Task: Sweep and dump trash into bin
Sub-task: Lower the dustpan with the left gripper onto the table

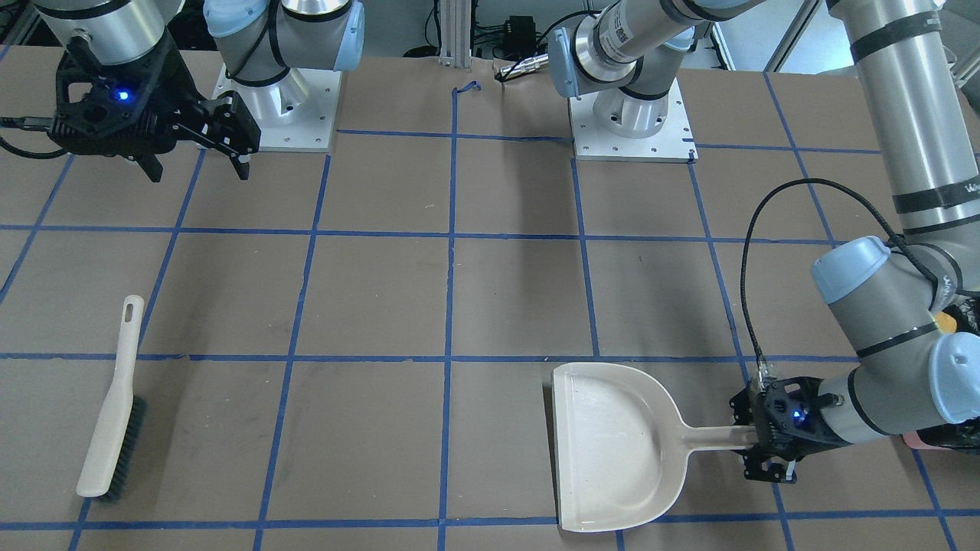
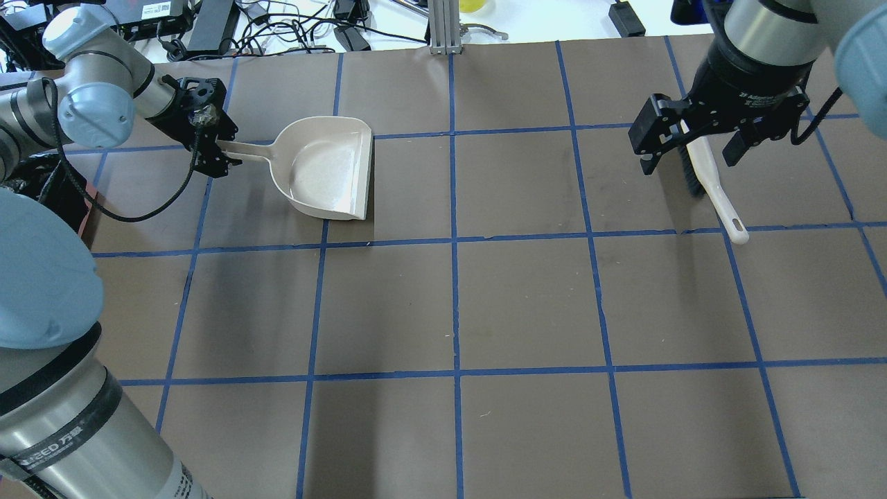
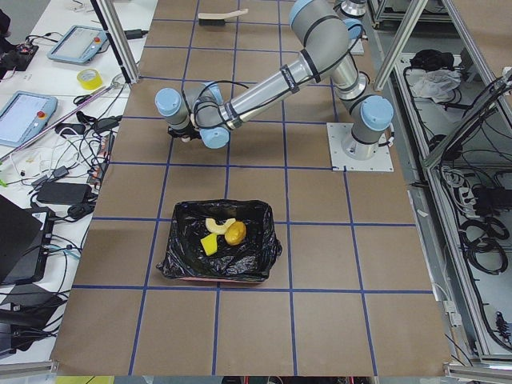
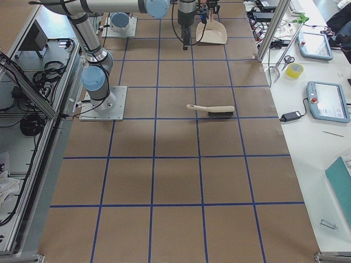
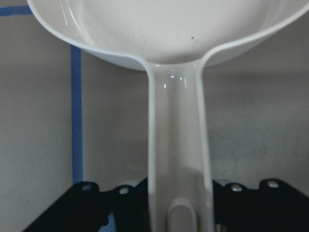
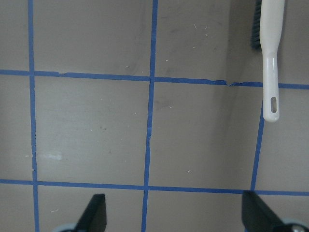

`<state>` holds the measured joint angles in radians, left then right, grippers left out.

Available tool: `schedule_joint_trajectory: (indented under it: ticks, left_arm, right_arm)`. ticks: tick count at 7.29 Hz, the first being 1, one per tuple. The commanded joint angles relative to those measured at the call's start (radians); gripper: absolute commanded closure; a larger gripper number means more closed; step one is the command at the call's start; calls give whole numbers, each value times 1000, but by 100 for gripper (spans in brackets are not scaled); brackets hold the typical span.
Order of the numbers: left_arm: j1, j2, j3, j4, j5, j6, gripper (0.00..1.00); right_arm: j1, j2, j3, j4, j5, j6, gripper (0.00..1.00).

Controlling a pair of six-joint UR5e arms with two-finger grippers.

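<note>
- Gripping the dustpan (image 2: 326, 166) handle, my left gripper (image 2: 222, 149) is clamped tight.
- My right gripper (image 1: 200, 170) hangs wide open, empty.
- I see croissant (image 3: 220, 226), yellow wedge (image 3: 209, 245), potato lump (image 3: 234, 234) inside bin (image 3: 180, 264), croissant at 12 o'clock.

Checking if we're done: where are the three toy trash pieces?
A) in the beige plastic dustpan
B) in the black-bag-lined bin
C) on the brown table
B: tan croissant, yellow wedge and golden-brown lump lie in the black-bag-lined bin; the beige plastic dustpan is empty.

Silver arms (image 1: 903, 115), pale-blue joint caps (image 1: 850, 268), black bands (image 1: 894, 38); left claw (image 1: 754, 438), right claw (image 1: 199, 170) black.
</note>
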<state>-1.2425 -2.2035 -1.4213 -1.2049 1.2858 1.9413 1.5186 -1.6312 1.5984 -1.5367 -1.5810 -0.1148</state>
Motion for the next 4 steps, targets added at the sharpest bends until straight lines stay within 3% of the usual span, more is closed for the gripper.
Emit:
schedule_joint_trajectory:
  ticks: [1, 3, 4]
  left_arm:
    - [-2, -4, -11, 8, -22, -7, 0]
    - [-18, 21, 65, -14, -7, -72, 0]
    - [-47, 48, 149, -127, -3, -169, 0]
  right_arm:
    - [0, 1, 0, 1, -7, -11, 0]
    - [-2, -1, 2, 3, -5, -11, 0]
    - [0, -1, 0, 3, -5, -11, 0]
